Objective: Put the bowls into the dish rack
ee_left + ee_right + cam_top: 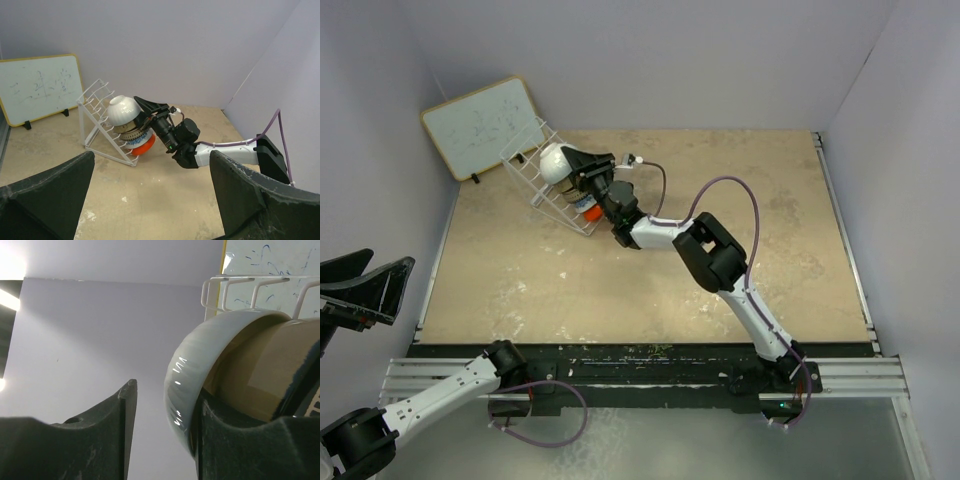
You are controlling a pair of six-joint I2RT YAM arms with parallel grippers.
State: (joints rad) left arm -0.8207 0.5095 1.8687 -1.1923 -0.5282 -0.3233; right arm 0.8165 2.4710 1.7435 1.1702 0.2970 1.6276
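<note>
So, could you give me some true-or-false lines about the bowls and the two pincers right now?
The white bowl sits in the dish rack. True.
The orange-red bowl lies loose on the table. False: it is in the rack, lowest of the bowls visible.
The left pincer reaches into the rack. False: it hangs open beyond the table's left edge, far from the rack.
The right pincer is at the rack, beside the white bowl. True.
A whiteboard stands behind the rack. True.
</note>
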